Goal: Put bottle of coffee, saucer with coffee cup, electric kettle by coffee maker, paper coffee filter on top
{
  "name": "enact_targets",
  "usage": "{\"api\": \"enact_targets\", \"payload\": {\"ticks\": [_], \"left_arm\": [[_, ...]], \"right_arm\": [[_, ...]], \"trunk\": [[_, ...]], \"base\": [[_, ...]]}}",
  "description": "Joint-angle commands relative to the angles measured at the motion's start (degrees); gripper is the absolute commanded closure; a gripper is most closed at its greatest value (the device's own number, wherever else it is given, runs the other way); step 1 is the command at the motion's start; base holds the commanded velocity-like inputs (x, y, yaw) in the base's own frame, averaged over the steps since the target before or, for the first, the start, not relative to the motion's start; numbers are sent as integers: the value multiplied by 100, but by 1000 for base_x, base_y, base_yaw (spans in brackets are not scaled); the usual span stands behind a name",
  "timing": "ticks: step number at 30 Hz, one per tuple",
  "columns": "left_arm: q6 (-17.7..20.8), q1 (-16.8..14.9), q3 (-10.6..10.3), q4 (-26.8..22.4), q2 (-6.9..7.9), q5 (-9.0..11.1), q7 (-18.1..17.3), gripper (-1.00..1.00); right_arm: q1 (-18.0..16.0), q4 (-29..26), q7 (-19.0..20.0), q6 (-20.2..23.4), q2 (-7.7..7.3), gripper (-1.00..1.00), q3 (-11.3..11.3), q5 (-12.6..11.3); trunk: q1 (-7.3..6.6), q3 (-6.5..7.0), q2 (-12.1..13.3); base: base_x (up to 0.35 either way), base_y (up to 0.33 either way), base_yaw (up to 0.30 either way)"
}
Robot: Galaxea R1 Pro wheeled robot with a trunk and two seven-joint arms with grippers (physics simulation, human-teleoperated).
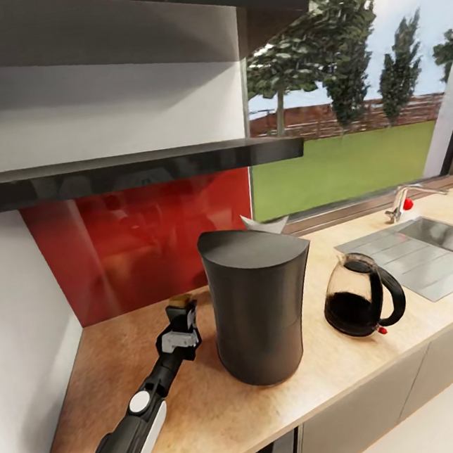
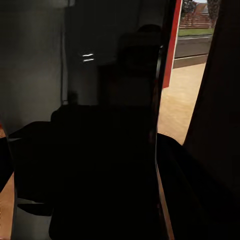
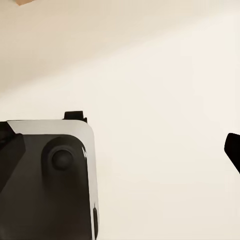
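The left hand (image 1: 181, 329) was closed on the small dark jar of coffee with a brown lid (image 1: 181, 304), low over the light wood-grain counter (image 1: 170, 403), just left of the tall dark-grey coffee maker (image 1: 258, 308). A white folded paper filter (image 1: 263, 225) peeked up at the maker's far top edge; the clear glass kettle (image 1: 359, 299) stood to its right. The step looked like setting the jar down; next, the hand would need to open and withdraw. I could not tell the right hand's state.
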Motion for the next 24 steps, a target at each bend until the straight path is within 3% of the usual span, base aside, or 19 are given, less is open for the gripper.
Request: {"api": "enact_targets", "payload": {"ticks": [1,7,8,24], "left_arm": [[-12,-6,-12,11,5,58,-30,100],[-29,-5,-10,23,14,80,-29,100],[-30,-5,-10,23,14,71,-29,-100],[-40,-5,-10,24,13,121,-20,-100]], "right_arm": [[-6,6,-9,-20,1,-100,-22,18],[-6,6,-9,-18,1,-100,-22,25],[-6,6,-9,-18,4,-100,-22,26],[-6,15,-9,-18,2,-100,-22,26]], "trunk": [[4,-13,-13],[4,-13,-13],[4,-13,-13],[4,-13,-13]], "base": [[14,0,0],[4,0,0],[0,0,0],[0,0,0]]}}
